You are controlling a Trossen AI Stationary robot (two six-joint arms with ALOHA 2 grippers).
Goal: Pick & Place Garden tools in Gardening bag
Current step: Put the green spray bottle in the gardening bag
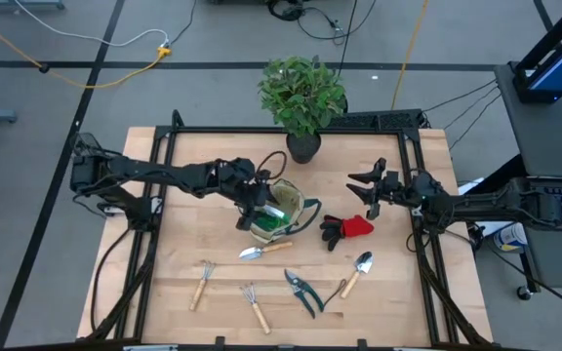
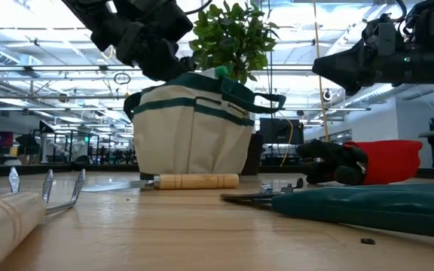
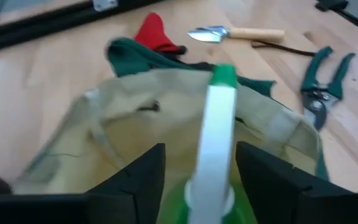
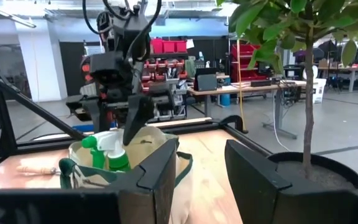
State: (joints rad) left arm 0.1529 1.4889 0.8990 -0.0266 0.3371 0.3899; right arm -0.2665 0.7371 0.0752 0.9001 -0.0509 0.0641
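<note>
Beige bag [image 1: 279, 216] mid-table in your high view, left gripper [image 1: 259, 200] over its mouth, jaws spread either side of spray bottle [image 1: 273, 222], not clamped. Left wrist view: bottle [image 3: 213, 149] upright inside bag [image 3: 104, 134]. Right gripper [image 1: 371, 192] hovers parted, empty, above gloves [image 1: 347, 228].

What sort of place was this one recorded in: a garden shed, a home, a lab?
Most likely a robotics lab or open workshop. The wooden table sits in a black frame on a grey floor with trailing cables; behind it are workbenches, red storage bins and a ceiling of strip lights.
</note>
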